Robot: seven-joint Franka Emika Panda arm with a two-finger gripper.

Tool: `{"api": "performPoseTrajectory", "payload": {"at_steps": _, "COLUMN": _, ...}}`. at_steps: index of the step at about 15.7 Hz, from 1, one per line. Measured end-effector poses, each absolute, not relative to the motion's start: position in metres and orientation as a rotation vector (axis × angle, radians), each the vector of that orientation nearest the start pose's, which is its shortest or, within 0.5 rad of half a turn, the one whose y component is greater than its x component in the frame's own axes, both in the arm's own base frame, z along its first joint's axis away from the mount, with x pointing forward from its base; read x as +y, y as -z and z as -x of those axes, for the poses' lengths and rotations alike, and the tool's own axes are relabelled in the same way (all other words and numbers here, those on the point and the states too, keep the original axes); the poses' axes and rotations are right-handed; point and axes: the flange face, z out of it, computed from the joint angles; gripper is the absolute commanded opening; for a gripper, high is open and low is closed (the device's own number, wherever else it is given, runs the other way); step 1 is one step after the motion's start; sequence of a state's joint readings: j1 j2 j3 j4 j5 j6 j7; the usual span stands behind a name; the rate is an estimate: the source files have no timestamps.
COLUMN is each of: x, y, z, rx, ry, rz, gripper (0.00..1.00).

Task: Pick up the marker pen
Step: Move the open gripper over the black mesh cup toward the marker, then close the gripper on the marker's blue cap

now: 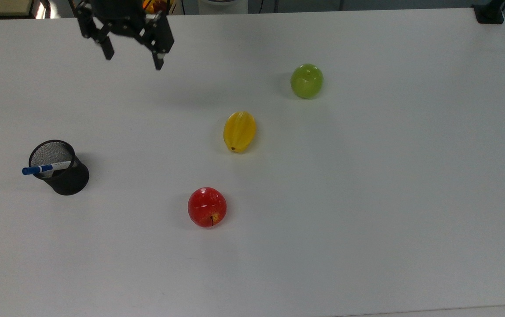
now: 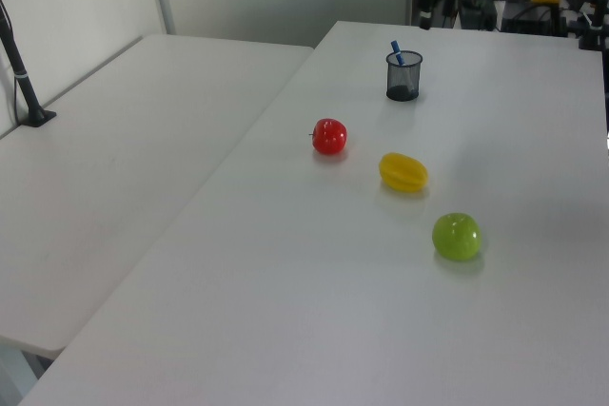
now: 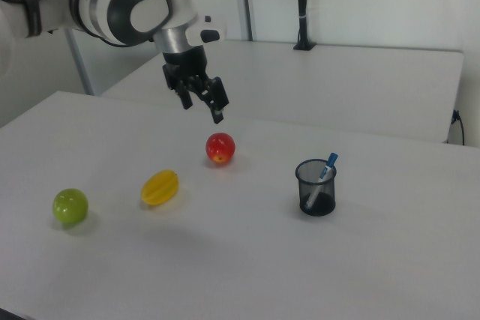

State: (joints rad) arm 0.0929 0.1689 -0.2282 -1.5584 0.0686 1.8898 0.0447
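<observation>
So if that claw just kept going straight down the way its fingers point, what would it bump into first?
Most likely just the bare white table. The gripper hangs open, fingers pointing down, with nothing seen beneath it. The mesh cup holding the marker pen stands well off to the side, though depth is hard to judge.

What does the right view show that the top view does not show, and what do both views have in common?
Right view alone: the white arm above the gripper, a second table behind, and the marker pen seen from the side, leaning in the mesh cup with its blue cap up.

Top view alone: a look down into the cup's mouth, the pen lying across the rim, and a black clamp at the table corner.

Both: the open gripper in the air, the red apple, the yellow star fruit and the green apple.
</observation>
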Motion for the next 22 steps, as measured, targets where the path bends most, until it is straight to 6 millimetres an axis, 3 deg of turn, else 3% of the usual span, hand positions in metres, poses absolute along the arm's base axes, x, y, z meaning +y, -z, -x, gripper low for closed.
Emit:
{"api": "performPoseTrajectory", "payload": {"at_steps": 6, "x": -0.11, "y": -0.512, "z": -0.671, "rx": 0.404, "ry": 0.508, "rz": 3.097, "gripper": 1.0}}
{"api": "performPoseTrajectory", "payload": {"at_steps": 9, "x": -0.123, "y": -0.488, "z": -0.686, "rx": 0.427, "ry": 0.586, "rz": 3.101, "gripper": 0.86}}
{"api": "performPoseTrajectory", "payload": {"at_steps": 10, "x": -0.136, "y": -0.479, "z": -0.691, "rx": 0.456, "ry": 0.612, "rz": 3.103, "gripper": 0.85}}
{"api": "performPoseTrajectory", "payload": {"at_steps": 17, "x": -0.223, "y": -0.463, "z": -0.711, "rx": 0.671, "ry": 0.824, "rz": 3.075, "gripper": 0.83}}
{"api": "performPoseTrajectory", "payload": {"at_steps": 20, "x": -0.239, "y": -0.448, "z": -0.723, "rx": 0.699, "ry": 0.937, "rz": 3.06, "gripper": 0.7}}
{"api": "performPoseTrajectory", "payload": {"at_steps": 22, "x": -0.241, "y": -0.44, "z": -0.728, "rx": 0.708, "ry": 0.985, "rz": 3.049, "gripper": 0.68}}
